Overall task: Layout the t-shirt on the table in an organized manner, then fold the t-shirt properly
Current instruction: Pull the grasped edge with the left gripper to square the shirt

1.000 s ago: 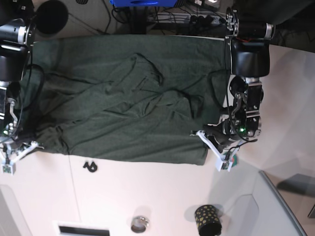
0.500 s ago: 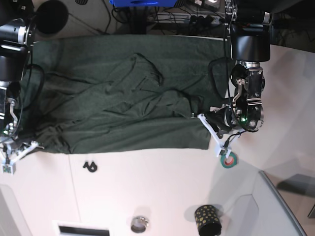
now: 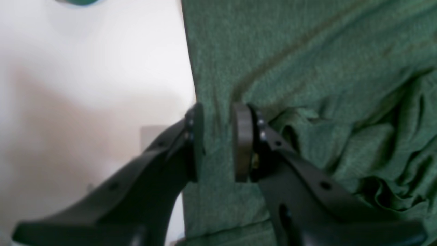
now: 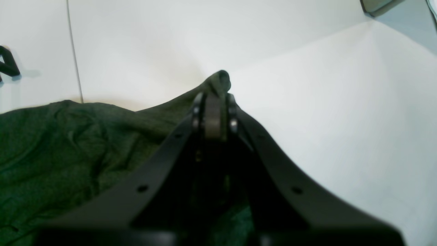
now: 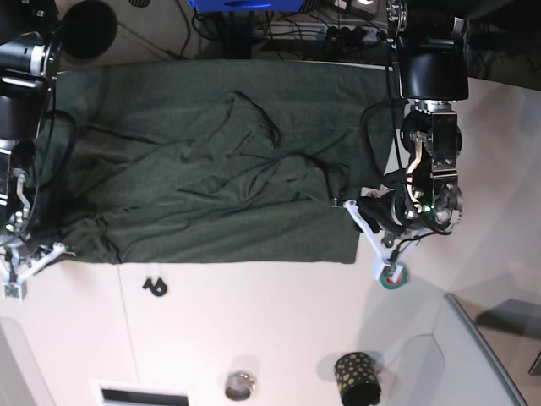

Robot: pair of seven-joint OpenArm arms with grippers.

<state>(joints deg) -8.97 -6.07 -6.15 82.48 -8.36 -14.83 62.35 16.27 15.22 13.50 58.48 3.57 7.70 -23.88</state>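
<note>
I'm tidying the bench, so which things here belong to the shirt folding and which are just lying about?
Job:
t-shirt
table
left gripper, jaws apart astride the shirt's edge
right gripper, shut on a shirt corner

Lying about:
green tape roll
dotted black cup
small black clip
metal ring

bare table point(image 5: 254, 338), cup point(image 5: 357, 378) near front
</note>
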